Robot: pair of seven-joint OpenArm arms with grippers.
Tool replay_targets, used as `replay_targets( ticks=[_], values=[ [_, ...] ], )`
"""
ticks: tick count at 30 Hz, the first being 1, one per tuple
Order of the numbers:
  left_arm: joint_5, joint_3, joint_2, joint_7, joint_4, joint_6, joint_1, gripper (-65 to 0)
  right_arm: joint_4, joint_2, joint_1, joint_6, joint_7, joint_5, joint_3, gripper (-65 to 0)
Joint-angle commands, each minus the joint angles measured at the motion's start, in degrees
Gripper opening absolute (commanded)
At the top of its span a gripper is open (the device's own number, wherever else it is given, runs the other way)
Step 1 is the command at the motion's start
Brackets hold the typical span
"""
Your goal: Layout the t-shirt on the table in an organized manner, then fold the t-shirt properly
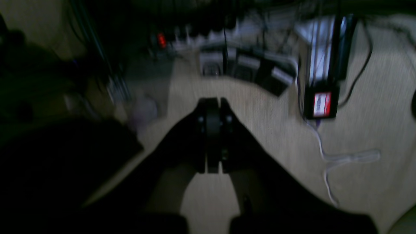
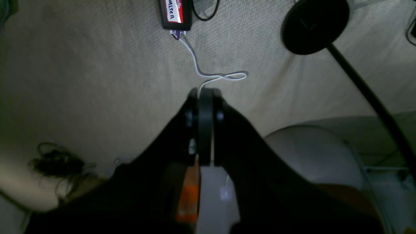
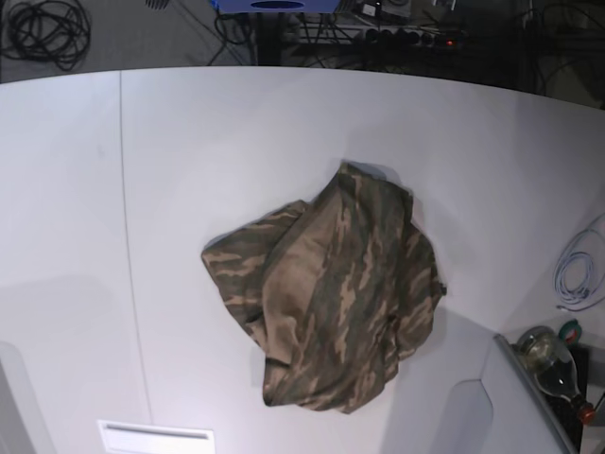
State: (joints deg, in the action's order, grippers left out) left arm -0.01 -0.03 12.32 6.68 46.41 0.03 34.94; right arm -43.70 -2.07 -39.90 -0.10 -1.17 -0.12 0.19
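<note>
Near edge: small white rectangular plate (image 3: 156, 437) lying flat on the tabletop at the bottom of the base view, left of centre.
Near right corner: clear glass bottle with a red cap (image 3: 553, 364) lying off the tabletop's curved edge, with a coil of thin white cable (image 3: 579, 270) just beyond it.
Left hand (image 1: 213, 103): black, fingers pressed together with nothing between them, seen only in its own blurred wrist view, hanging over beige carpet.
Right hand (image 2: 204, 94): black, fingers likewise pressed together and holding nothing, over beige carpet with a thin white cable (image 2: 208, 73) and a black box with a red and white label (image 2: 175, 13) farther off.
T-shirt: soft camouflage t-shirt in brown, tan and dark green (image 3: 331, 293), crumpled in a loose heap near the middle of the tabletop, slightly right of centre.
T-shirt long axis: runs diagonally, from the near lower-left bulge up to a narrower far end pointing toward the upper right; collar and sleeves cannot be made out in the folds.
Tabletop: very large smooth white tabletop (image 3: 236, 142) with a thin dark seam line running near to far left of the t-shirt.
Far: dark floor beyond the tabletop's far edge, with a coil of black cable (image 3: 43, 28) at the left and a power strip (image 3: 406, 36) at the right.
</note>
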Motion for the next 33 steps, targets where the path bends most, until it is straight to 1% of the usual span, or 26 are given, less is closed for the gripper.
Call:
replay_targets(
  ticks=[1, 2, 4, 6, 10, 13, 15, 17, 18, 20, 23, 24, 25, 27, 28, 30, 31, 33],
  values=[
    [0.1, -0.1, 1.0, 0.4, 2.8, 0.3, 2.5, -65.0, -4.1, -0.8, -3.0, -0.1, -0.9, 0.3, 0.2, -64.4],
    [0.0, -0.1, 1.3, 0.4, 5.1, 0.3, 3.9, -65.0, -8.2, -1.1, -5.0, -0.2, -1.9, 0.3, 0.3, -64.4],
    [0.0, -0.8, 1.5, 0.4, 10.0, 0.3, 7.0, -65.0, -16.5, -1.6, -8.8, -0.2, -4.6, 0.3, 2.7, -64.4],
    [0.0, -3.9, 2.2, 0.4, 14.7, 0.3, 9.9, -65.0, -23.2, -2.6, -11.8, -0.2, -6.2, 0.2, 4.4, -64.4],
    [0.0, -10.7, 2.1, 0.4, 25.2, 0.3, 15.3, -65.0, -35.4, -3.4, -17.0, -0.2, -6.6, 0.1, 7.4, -64.4],
    [-0.3, -15.0, 2.1, 0.4, 32.5, 0.3, 16.9, -65.0, -44.0, -3.3, -19.2, -0.2, -6.8, 0.2, 8.2, -64.4],
    [-3.1, -16.2, 2.5, 0.4, 36.3, 0.3, 16.9, -65.0, -48.9, -3.4, -19.2, -0.2, -9.2, 0.1, 10.2, -64.4],
    [-7.0, -16.5, 3.4, 0.1, 41.1, 0.2, 16.8, -65.0, -53.5, -3.4, -18.0, -0.1, -13.0, 0.2, 11.6, -64.4],
    [-8.6, -16.2, 4.1, -0.8, 43.8, 0.2, 16.9, -65.0, -56.0, -3.4, -17.2, -0.1, -15.0, 0.1, 12.1, -64.4],
    [-12.3, -16.1, 5.0, -5.3, 50.7, 0.2, 16.4, -65.0, -61.2, -3.1, -15.2, 0.1, -18.3, 0.2, 12.9, -64.4],
    [-16.8, -16.2, 5.2, -11.6, 58.9, 0.2, 13.8, -65.0, -66.8, -3.0, -10.3, 0.2, -20.9, 0.2, 12.4, -64.4],
    [-18.1, -16.3, 5.2, -13.1, 60.8, 0.2, 12.4, -65.0, -67.9, -3.2, -7.7, 0.8, -21.1, 0.3, 11.9, -64.4],
    [-19.2, -16.4, 5.2, -14.5, 62.1, 0.2, 11.0, -65.0, -68.4, -3.3, -5.1, 2.4, -21.2, 0.3, 10.8, -63.9],
    [-20.9, -16.7, 5.0, -16.4, 62.8, 0.2, 8.2, -65.0, -68.5, -3.4, -0.6, 7.2, -21.2, 0.3, 7.5, -63.5],
    [-21.2, -17.0, 4.9, -17.4, 62.7, 0.2, 7.1, -65.0, -68.3, -3.4, 1.4, 9.2, -21.2, 0.3, 5.4, -63.3],
    [-21.7, -19.4, 4.8, -19.2, 62.0, 0.2, 6.1, -65.0, -67.8, -3.4, 5.0, 12.1, -22.2, 0.2, -0.9, -62.3],
    [-21.8, -20.7, 4.3, -19.5, 61.4, 0.2, 5.9, -65.0, -67.6, -3.3, 6.4, 12.7, -23.7, 0.1, -4.3, -60.2],
    [-23.2, -24.6, 2.3, -19.6, 60.3, 0.2, 5.9, -65.0, -67.3, -2.9, 9.6, 12.7, -27.3, 0.0, -11.6, -52.4]
  ],
)
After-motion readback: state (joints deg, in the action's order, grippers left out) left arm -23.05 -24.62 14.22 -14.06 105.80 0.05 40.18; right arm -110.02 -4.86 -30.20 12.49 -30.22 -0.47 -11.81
